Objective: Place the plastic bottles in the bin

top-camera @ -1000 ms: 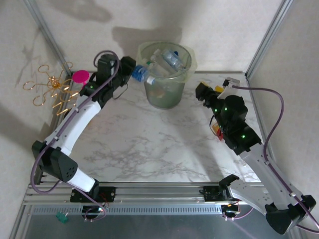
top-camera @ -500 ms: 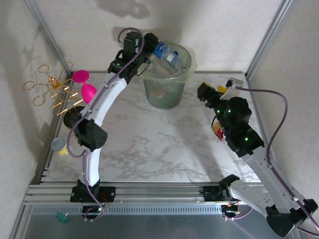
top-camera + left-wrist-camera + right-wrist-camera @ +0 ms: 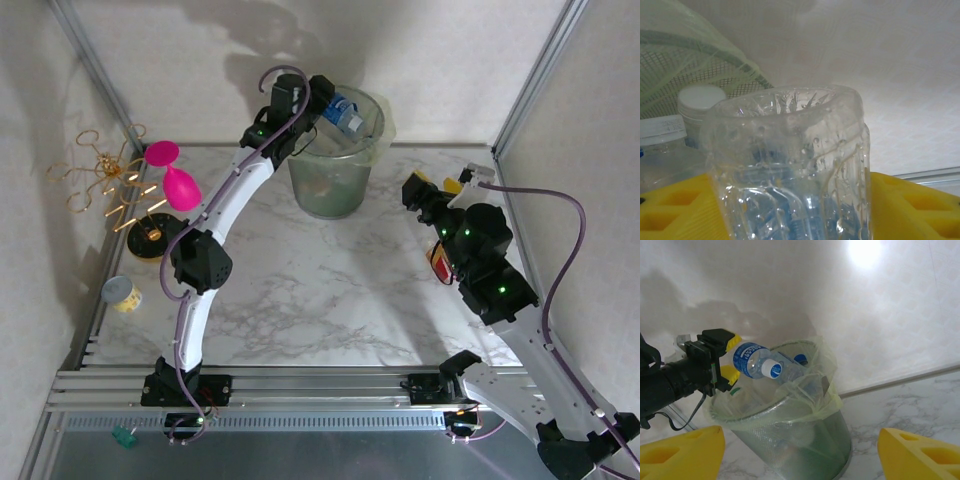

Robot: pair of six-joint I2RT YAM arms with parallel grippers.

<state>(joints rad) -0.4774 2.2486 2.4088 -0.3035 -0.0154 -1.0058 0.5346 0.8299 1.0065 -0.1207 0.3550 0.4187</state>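
My left gripper (image 3: 328, 102) is shut on a clear bottle with a blue label (image 3: 345, 113), holding it tilted over the left rim of the pale-green bin (image 3: 330, 185). In the left wrist view the bottle's base (image 3: 790, 160) sits between the yellow fingers (image 3: 912, 205), with the bin's liner and mesh wall (image 3: 695, 47) behind. Other bottles lie inside the bin, one with a white cap (image 3: 701, 100). The right wrist view shows the held bottle (image 3: 752, 361) above the bin (image 3: 805, 440). My right gripper (image 3: 440, 190) stands open to the right of the bin, nothing between its fingers (image 3: 917, 455).
A pink ornament with gold wire (image 3: 165, 175) stands at the far left on a dark round base (image 3: 150, 240). A small can (image 3: 123, 293) lies near the left edge. A red and yellow object (image 3: 440, 262) sits under the right arm. Metal frame posts rise in both back corners.
The left arm has swung right from beside the bin, carrying the blue-labelled bottle over the rim. The right arm has drifted slightly to the right.
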